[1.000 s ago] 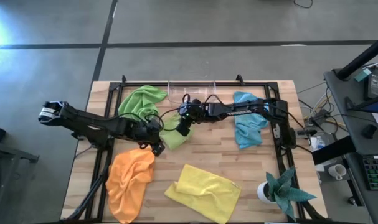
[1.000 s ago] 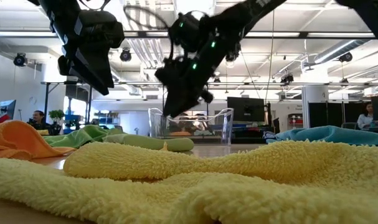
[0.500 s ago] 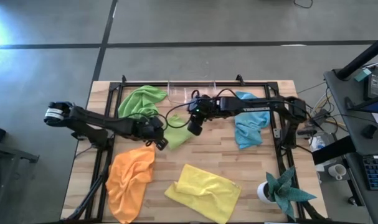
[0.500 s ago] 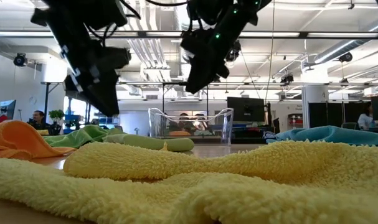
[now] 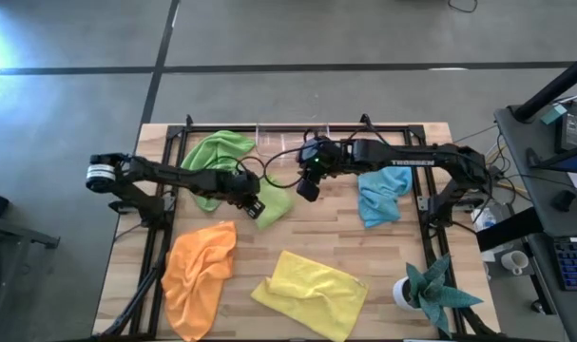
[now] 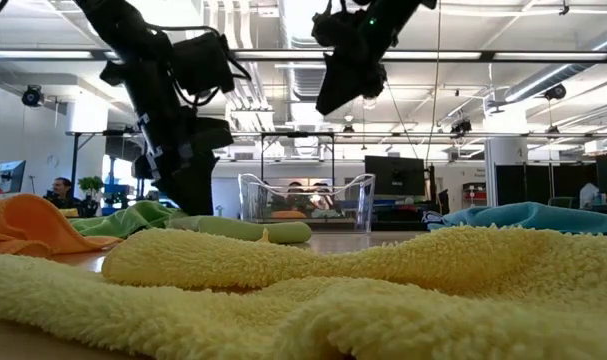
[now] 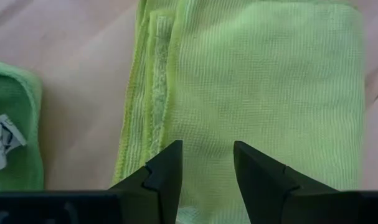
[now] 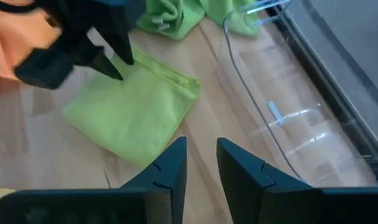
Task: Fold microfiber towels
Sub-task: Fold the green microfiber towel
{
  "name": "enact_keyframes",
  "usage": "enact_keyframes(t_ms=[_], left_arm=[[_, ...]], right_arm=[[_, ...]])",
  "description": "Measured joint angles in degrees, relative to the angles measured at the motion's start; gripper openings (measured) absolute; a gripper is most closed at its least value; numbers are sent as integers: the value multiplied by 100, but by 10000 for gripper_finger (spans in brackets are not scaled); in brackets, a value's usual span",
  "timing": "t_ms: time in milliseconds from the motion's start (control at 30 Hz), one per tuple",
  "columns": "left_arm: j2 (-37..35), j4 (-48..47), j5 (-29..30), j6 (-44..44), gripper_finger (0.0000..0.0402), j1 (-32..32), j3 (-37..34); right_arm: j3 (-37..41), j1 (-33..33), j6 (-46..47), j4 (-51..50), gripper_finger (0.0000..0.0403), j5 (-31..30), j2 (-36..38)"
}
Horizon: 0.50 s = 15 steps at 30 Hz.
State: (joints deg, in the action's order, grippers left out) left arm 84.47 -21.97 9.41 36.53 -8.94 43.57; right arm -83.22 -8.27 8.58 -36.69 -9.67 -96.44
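Folded green towel (image 7: 263, 87) under left jaws.

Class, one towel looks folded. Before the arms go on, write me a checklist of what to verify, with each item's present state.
1. Folded green towel lies flat on the table: ok.
2. Left gripper free of cloth: ok, fingers open just above the folded towel, holding nothing.
3. Right gripper empty and raised: ok.
4. Clear bin beside the folded towel is empty: ok.
5. Other towels waiting unfolded: ok, the crumpled green towel, orange towel, yellow towel and blue towel.
6. Fold edges line up: cannot tell.
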Motion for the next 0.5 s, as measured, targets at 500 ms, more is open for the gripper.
enact_keyframes(t_ms=[500], left_arm=[[185,-49,-533,-238,128,-672,-117]], right_arm=[[2,66,1017,-401,68,17,131]])
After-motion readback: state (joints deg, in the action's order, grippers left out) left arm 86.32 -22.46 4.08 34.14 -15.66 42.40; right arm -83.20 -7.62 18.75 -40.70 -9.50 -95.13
